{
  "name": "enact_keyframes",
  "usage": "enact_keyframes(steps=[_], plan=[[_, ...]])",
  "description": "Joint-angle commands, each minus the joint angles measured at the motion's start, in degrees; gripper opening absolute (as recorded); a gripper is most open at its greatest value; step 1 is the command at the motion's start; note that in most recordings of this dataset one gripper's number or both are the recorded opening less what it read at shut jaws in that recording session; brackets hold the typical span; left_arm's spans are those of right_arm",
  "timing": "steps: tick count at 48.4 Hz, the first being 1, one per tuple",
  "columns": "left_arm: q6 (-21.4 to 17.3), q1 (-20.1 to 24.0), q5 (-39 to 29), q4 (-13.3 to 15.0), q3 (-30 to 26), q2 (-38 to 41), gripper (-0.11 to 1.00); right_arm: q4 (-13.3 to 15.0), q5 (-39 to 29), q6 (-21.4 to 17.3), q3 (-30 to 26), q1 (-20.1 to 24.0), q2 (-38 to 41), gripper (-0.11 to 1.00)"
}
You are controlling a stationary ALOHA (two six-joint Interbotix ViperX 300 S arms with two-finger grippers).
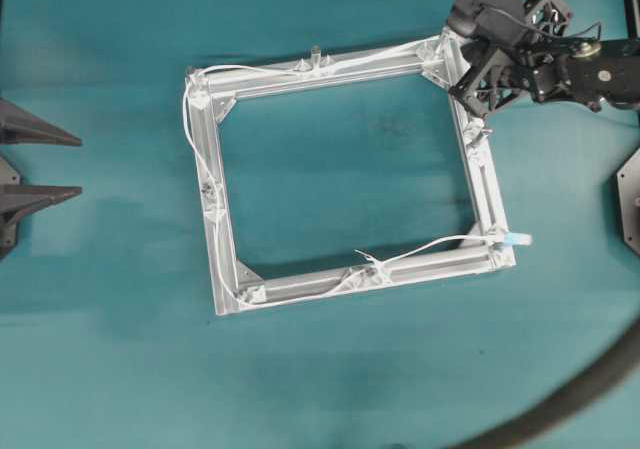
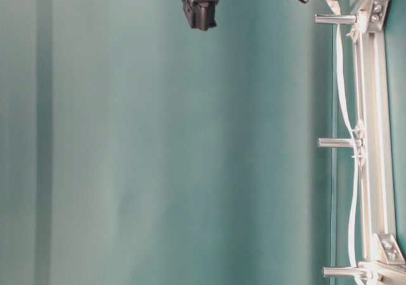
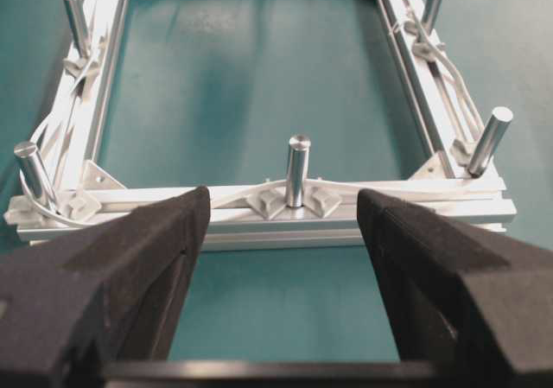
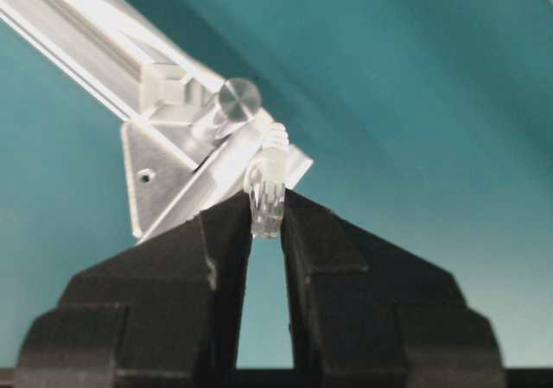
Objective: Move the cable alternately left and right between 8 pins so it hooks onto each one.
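The white cable [image 1: 430, 244] runs round the square silver frame [image 1: 330, 72], weaving past the pins [image 3: 297, 170] on its bars. Its clear plug [image 4: 268, 200] is pinched between my right gripper's [image 4: 267, 206] fingertips, beside a corner pin [image 4: 238, 99]. Seen from overhead, the right gripper [image 1: 465, 87] is at the frame's top right corner. My left gripper [image 1: 78, 167] stays wide open off the frame's left side. Its wrist view shows the left gripper [image 3: 283, 206] empty, facing a pin on the near bar. From table level, three pins [image 2: 336, 143] show, with the cable [image 2: 346, 107] passing them.
A thick dark hose [image 1: 570, 399] curves across the bottom right corner. A black mount [image 1: 630, 199] stands at the right edge. The teal table [image 1: 330, 369] surrounds the frame, and the cable's other end [image 1: 515, 239] lies at the frame's bottom right corner.
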State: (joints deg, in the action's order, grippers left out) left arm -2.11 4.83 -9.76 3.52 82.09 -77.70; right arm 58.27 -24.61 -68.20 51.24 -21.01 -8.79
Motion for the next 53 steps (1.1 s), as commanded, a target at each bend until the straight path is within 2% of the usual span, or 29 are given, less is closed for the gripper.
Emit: enact_keyframes(steps=[1,10,14,38,53], plan=[[-0.09,0.18,0.18,-0.26,-0.79,0.44,0.73,-1.76,1.67,-0.09,-0.09,1.32,-2.02,0.13],[-0.09,0.18,0.18,-0.26,-0.79,0.44,0.73,-6.68,7.03,-0.09,0.97,2.37,-1.85,0.13],[-0.09,0.26,0.18,-0.26,-0.79,0.44,0.73,-7.91,8.44,-0.09,1.14,2.29,-1.49,0.13],[-0.18,0.26,0.18,-0.18,-0.7,0.44,0.73,-8.17,8.79,0.26,1.76,2.37,-0.79,0.13],[-0.09,0.26,0.26,-0.26,-0.79,0.44,0.73,-9.49,8.44,0.26,1.85,2.29,-0.79,0.14]])
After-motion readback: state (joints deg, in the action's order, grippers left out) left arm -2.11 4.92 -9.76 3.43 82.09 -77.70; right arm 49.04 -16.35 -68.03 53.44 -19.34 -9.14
